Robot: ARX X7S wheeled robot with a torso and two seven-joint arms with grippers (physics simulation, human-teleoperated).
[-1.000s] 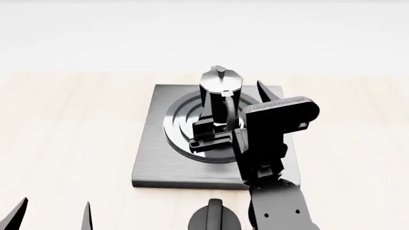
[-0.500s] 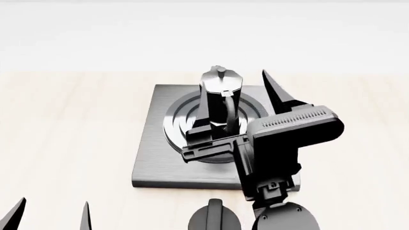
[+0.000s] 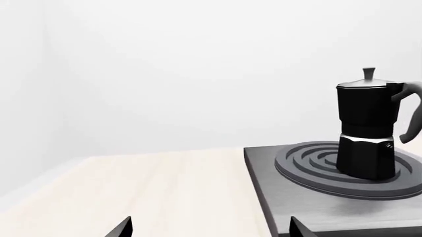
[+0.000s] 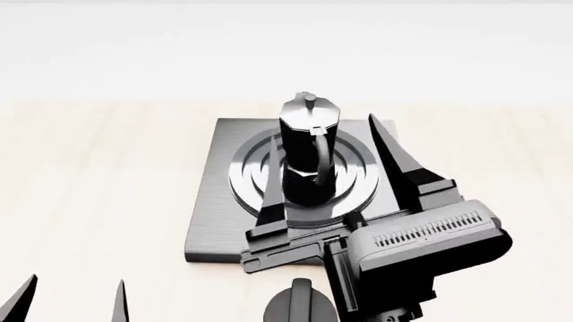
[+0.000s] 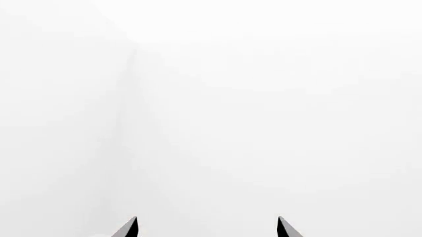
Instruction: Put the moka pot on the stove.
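While the moka pot (image 4: 309,151) stands upright on the raised concentric rings of the stove (image 4: 215,221), nothing grips it: in the head view the right gripper (image 4: 336,171) hangs above the plate with its two long black fingers spread wide, one at about 8 o'clock from the pot and the other at about 3 o'clock, the pot showing between them and apart from both. The gripper's bulky ribbed body sits at 5 o'clock from the pot, over the stove's near edge. The pot's silvery lid and knob point up and its curved handle faces the camera. The stove lies flat on the pale wooden table (image 4: 98,174), and a squat round black knob (image 4: 300,305) shows just past the stove's near edge, at 6 o'clock from the pot.

In the left wrist view the moka pot (image 3: 368,129) is seen side-on, its base resting on the ringed burner of the stove (image 3: 264,163), handle sticking out to the right. The left gripper (image 3: 209,228) shows only two dark fingertips, set well apart, with nothing between them; in the head view its tips (image 4: 76,300) sit low at 7 o'clock, well apart from the stove.

The right wrist view shows only two parted fingertips (image 5: 128,228) against blank white.
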